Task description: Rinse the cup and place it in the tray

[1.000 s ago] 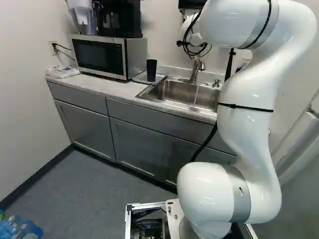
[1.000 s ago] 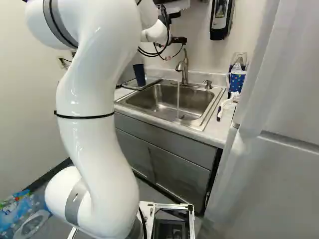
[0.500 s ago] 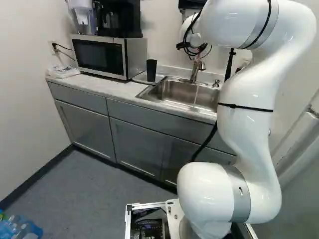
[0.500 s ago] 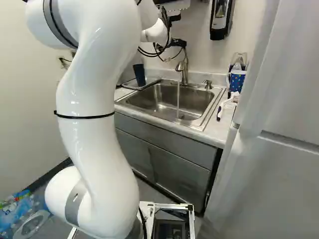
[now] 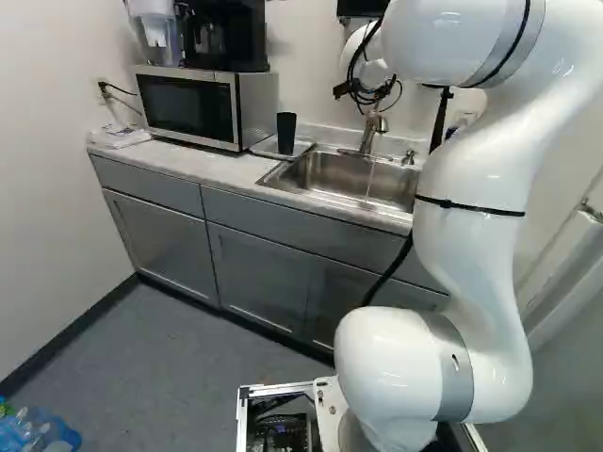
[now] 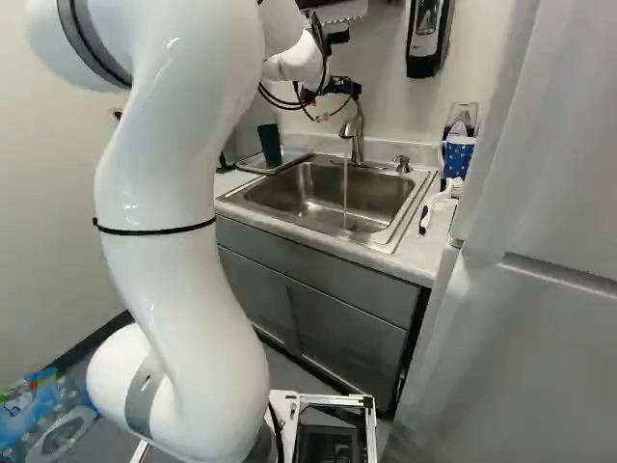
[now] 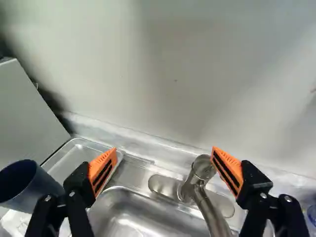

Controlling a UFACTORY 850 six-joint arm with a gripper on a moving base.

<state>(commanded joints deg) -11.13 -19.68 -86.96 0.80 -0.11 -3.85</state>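
Tool (image 7: 164, 150) spread near the tap (image 6: 355, 133), upper middle of right base view. Best nudge it gently to stop the water (image 6: 344, 193).

- Pale countertop (image 5: 219, 169) over grey cabinets; clock centred on inset sink (image 6: 323, 198).
- White packet (image 5: 120, 137): 9 o'clock, left base view.
- Microwave (image 5: 193, 108): 10 o'clock, same view.
- Tray (image 6: 254, 165): 10 o'clock, near sink rim.
- Right base view: blue dotted cup (image 6: 459, 158), 2 o'clock; white-and-dark item (image 6: 441, 203), 3 o'clock.
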